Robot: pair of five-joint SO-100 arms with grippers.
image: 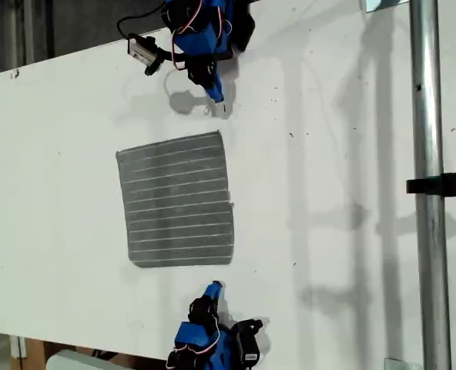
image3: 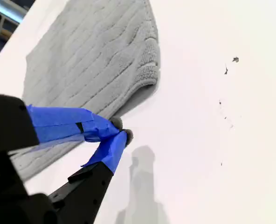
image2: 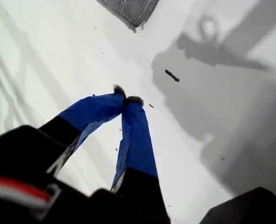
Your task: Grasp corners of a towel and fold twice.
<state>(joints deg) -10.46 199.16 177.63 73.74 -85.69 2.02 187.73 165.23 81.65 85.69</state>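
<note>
Counting one bench (image: 351, 231) | one towel (image: 176, 200) flat at mid-bench, long axis running top to bottom in the exterior view, stripes crosswise | two tools, towel between them, touching neither: my first gripper (image2: 127, 99) pinched closed, empty, a corner (image2: 137, 25) well ahead; my second gripper (image3: 121, 129) closed, empty, just beside the towel's edge.

Flat on the white tabletop (image: 328, 193): towel (image: 176, 199), stripes across, all 4 corners in sight. Near the exterior view's top edge: my first hand (image: 215, 98), tip towards the towel's top right corner (image: 219, 135), apart from it. Near the bottom edge: my second hand (image: 212, 290), just beyond the towel's lower edge, not touching. Along the exterior view's right: metal pole (image: 428, 154) with black clamp (image: 444, 185).
</note>
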